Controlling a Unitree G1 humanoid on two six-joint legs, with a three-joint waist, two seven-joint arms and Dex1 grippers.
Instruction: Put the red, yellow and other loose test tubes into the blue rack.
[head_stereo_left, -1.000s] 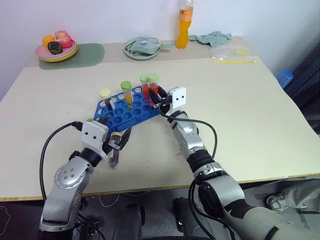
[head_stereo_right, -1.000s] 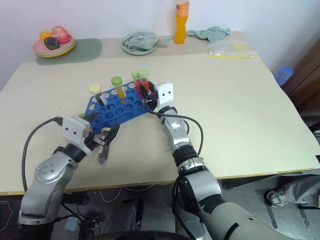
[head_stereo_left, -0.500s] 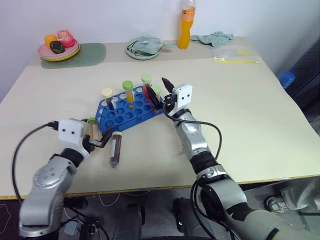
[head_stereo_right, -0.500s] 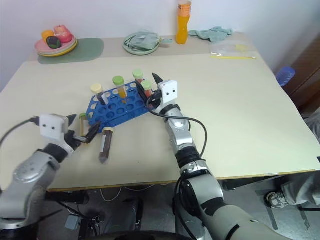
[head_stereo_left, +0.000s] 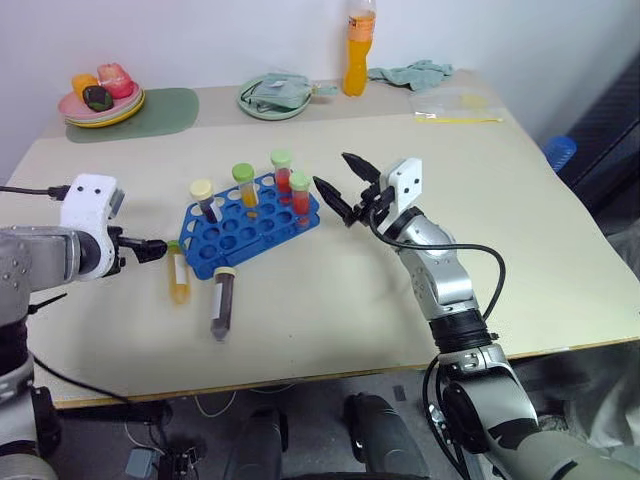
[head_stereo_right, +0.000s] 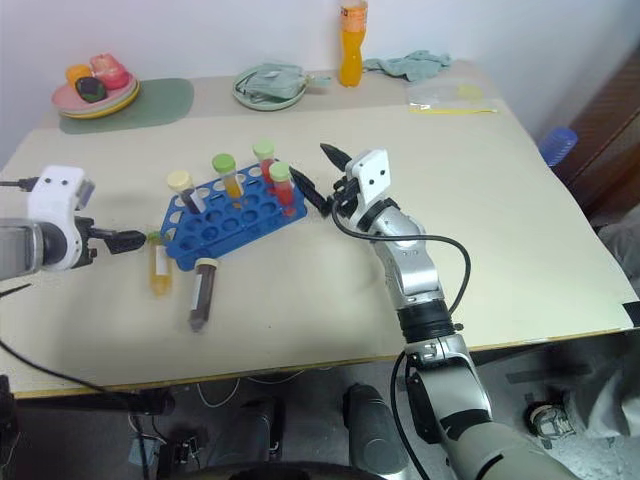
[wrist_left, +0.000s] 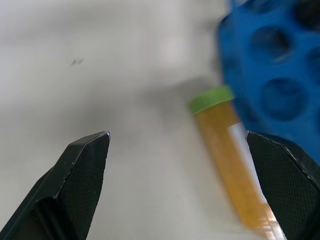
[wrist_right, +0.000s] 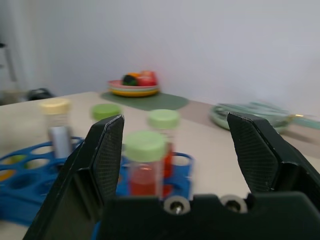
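The blue rack (head_stereo_left: 252, 224) stands on the table with several capped tubes upright in it, among them a red one with a pale green cap (head_stereo_left: 299, 192) at its right end. Two loose test tubes lie in front of the rack: a yellow-orange one with a green cap (head_stereo_left: 178, 276) and a dark one with a cream cap (head_stereo_left: 221, 301). My right gripper (head_stereo_left: 346, 187) hangs open just right of the rack, empty, and the red tube (wrist_right: 145, 167) stands ahead of it. My left gripper (head_stereo_left: 152, 247) is open and empty, just left of the yellow tube (wrist_left: 227, 142).
At the table's back edge stand a tall orange bottle (head_stereo_left: 357, 48), a green plate with cloth (head_stereo_left: 272, 98), a plate of fruit (head_stereo_left: 99, 100) on a green mat, a crumpled cloth (head_stereo_left: 415, 73) and a plastic bag (head_stereo_left: 458, 108).
My right gripper opened, let go of the red tube in the rack and drew back to the right. My left arm swung out to the left, uncovering the yellow tube.
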